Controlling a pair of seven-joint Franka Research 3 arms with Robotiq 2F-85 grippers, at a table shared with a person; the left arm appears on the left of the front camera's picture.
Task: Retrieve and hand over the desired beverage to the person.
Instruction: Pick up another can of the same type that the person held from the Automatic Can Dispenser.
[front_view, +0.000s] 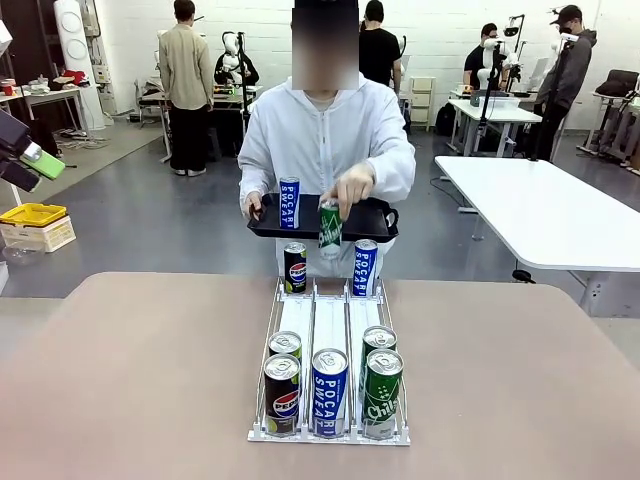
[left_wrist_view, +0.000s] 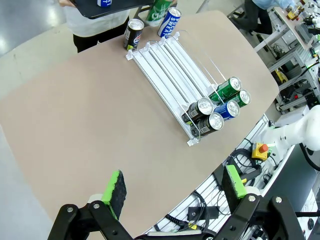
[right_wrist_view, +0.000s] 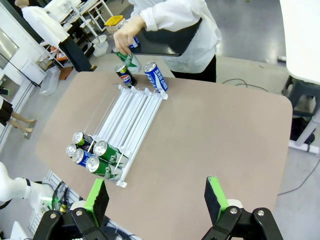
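The person (front_view: 325, 135) stands at the far side with a black tray (front_view: 370, 222) in one hand; a blue can (front_view: 289, 202) stands on it. Their other hand (front_view: 351, 186) holds a green can (front_view: 330, 228) above the far end of the white lane rack (front_view: 329, 320). A Pepsi can (front_view: 294, 268) and a blue Pocari can (front_view: 365, 267) stand at that far end. At the near end stand a Pepsi (front_view: 282, 395), a Pocari (front_view: 329, 392) and a green can (front_view: 382, 393), with two more behind. My left gripper (left_wrist_view: 175, 185) and right gripper (right_wrist_view: 157, 197) hang open, high above the table.
The beige table (front_view: 140, 380) has bare room on both sides of the rack. A white table (front_view: 540, 215) stands at the back right and a yellow bin (front_view: 32, 214) at the left. Other people stand far behind.
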